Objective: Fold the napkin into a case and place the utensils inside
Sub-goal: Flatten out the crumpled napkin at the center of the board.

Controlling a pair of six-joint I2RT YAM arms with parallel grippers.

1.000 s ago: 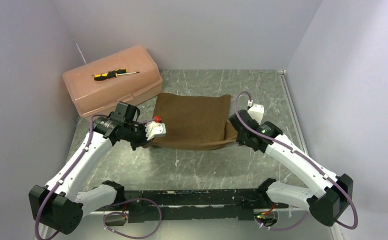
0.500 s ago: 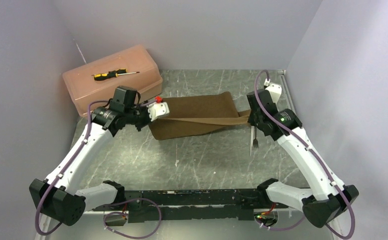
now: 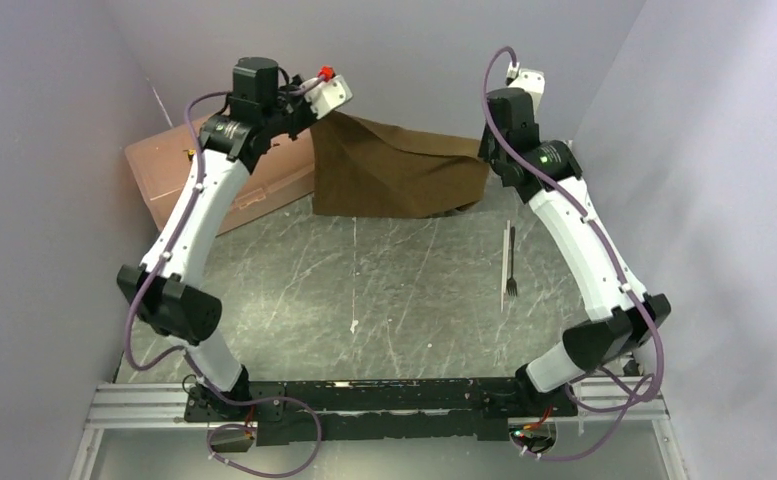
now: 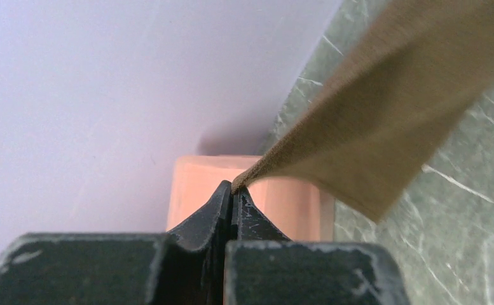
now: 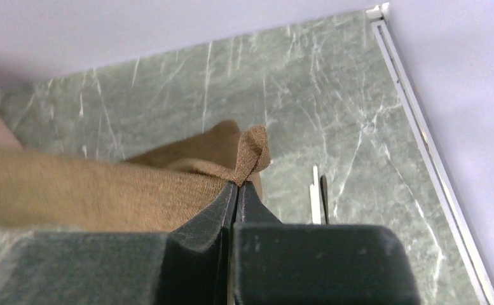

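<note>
The dark brown napkin (image 3: 394, 170) hangs in the air between both raised arms, its lower edge just above the table at the back. My left gripper (image 3: 321, 113) is shut on its left corner (image 4: 247, 179). My right gripper (image 3: 486, 150) is shut on its right corner (image 5: 247, 159). The utensils (image 3: 508, 262), thin white pieces and a black fork, lie on the table at the right, below the right arm; they also show in the right wrist view (image 5: 319, 198). No case is formed; the cloth is a loose sheet.
A pink box (image 3: 264, 180) stands at the back left, partly behind the left arm; it also shows in the left wrist view (image 4: 282, 203). Walls close in on the left, back and right. A metal rail (image 5: 422, 146) runs along the table's right edge.
Both arms have risen and moved toward the back, lifting the napkin off the table. The utensils that the right arm hid are now uncovered on the right.
</note>
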